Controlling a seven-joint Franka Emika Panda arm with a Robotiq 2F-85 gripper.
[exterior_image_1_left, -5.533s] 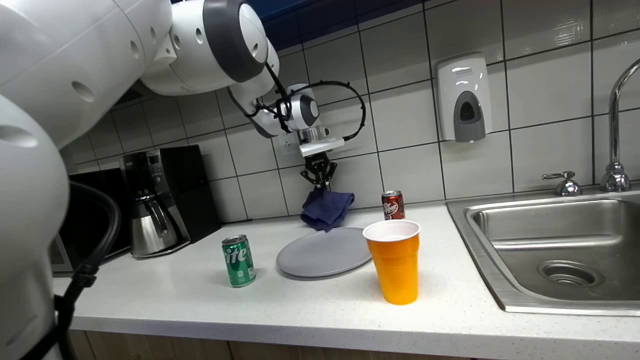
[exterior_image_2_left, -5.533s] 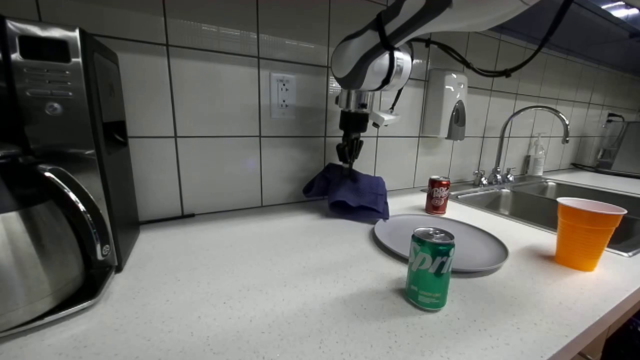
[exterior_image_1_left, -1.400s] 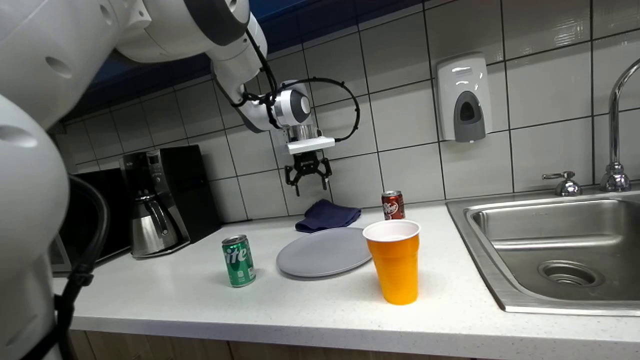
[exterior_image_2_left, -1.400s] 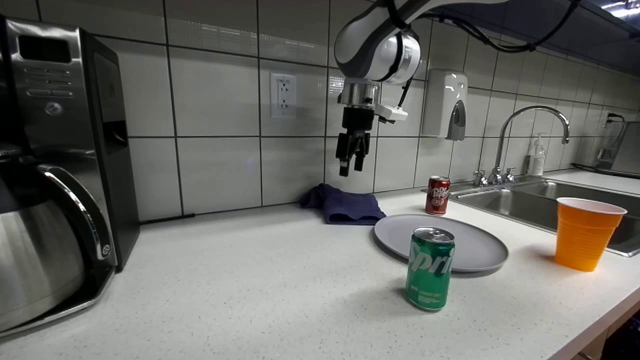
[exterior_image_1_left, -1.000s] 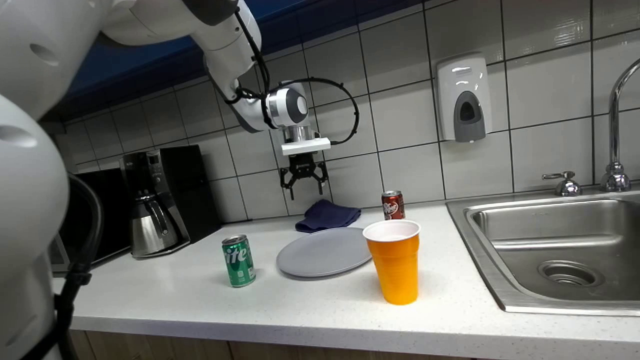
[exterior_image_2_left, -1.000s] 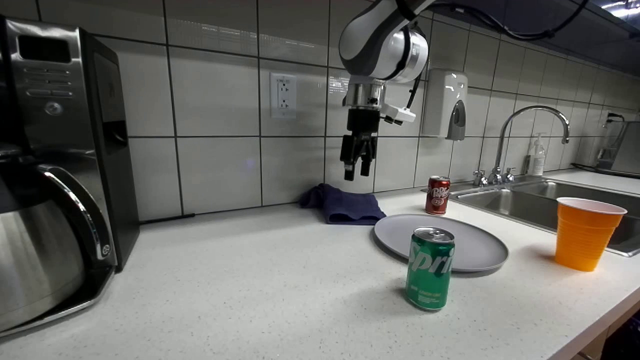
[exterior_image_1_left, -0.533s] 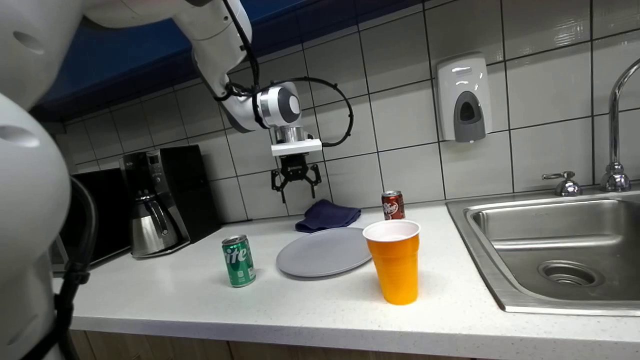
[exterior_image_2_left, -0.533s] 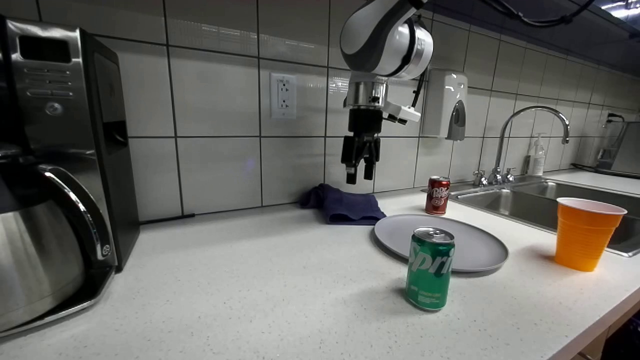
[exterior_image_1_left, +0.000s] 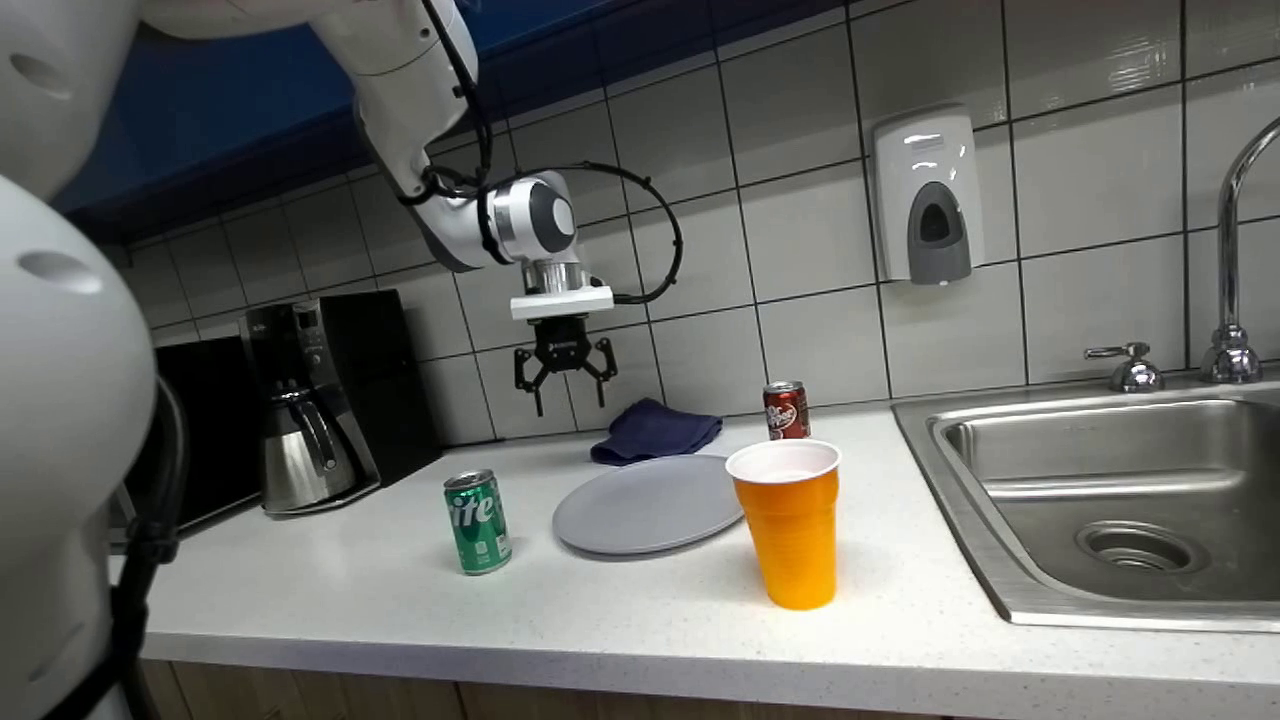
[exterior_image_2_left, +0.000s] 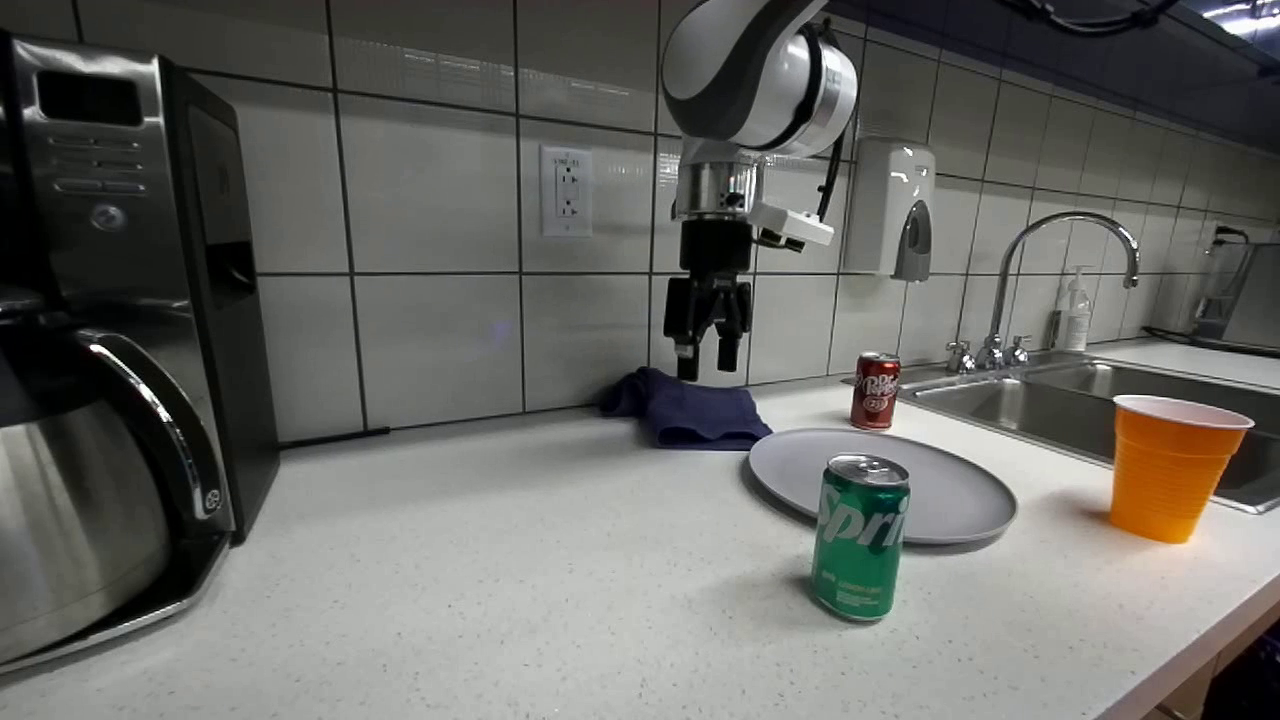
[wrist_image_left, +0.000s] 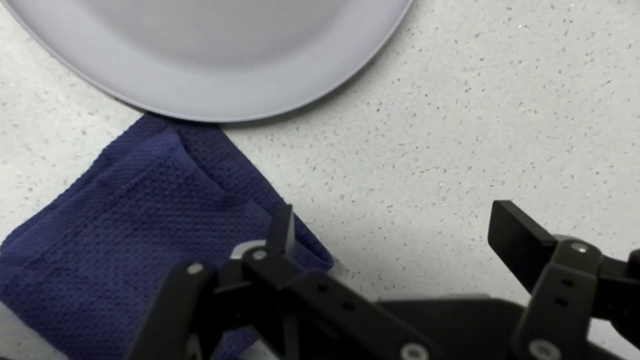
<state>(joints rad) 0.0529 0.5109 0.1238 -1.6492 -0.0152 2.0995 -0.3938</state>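
Observation:
My gripper (exterior_image_1_left: 571, 407) hangs open above the counter with nothing between its fingers. Below it and to one side, a dark blue cloth (exterior_image_2_left: 705, 415) lies folded against the tiled wall, apart from the gripper. In the wrist view the left finger (wrist_image_left: 282, 230) overlaps the cloth (wrist_image_left: 125, 245), and bare speckled counter shows between the fingertips. The cloth's corner meets the edge of a grey plate (wrist_image_left: 225, 85). A green Sprite can (exterior_image_1_left: 478, 525) stands upright beside the plate. Behind the plate is a red Dr Pepper can (exterior_image_2_left: 875, 392), and an orange cup (exterior_image_1_left: 795, 540) stands upright towards the sink.
A coffee maker with a steel carafe (exterior_image_1_left: 305, 455) stands at the left in both exterior views. At the right are a steel sink (exterior_image_1_left: 970, 530) and its faucet (exterior_image_2_left: 1060, 222). A soap dispenser (exterior_image_1_left: 925, 195) and an outlet (exterior_image_2_left: 567, 190) are on the tiled wall.
Earlier the gripper held the cloth raised; it has since let go, opened and risen, and the cloth lies on the counter. Over the last second the open gripper moved towards the coffee maker and slightly down.

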